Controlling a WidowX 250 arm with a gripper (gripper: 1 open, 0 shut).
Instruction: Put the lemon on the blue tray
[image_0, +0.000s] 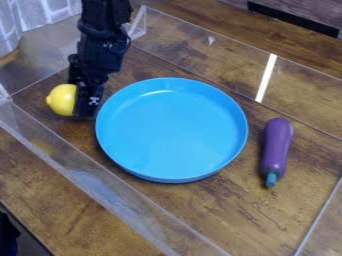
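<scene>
The lemon (60, 98) is a small bright-yellow fruit just left of the blue tray (174, 132), a large round blue dish in the middle of the wooden table. My black gripper (86, 102) points steeply down between the lemon and the tray's left rim. It is shut on the lemon, whose left half shows beside the fingers while the right half is hidden behind them. Nothing lies in the tray.
A long purple eggplant (275, 150) lies to the right of the tray. Clear plastic edges run across the table at the left and front. The arm's dark body (104, 30) rises toward the top left.
</scene>
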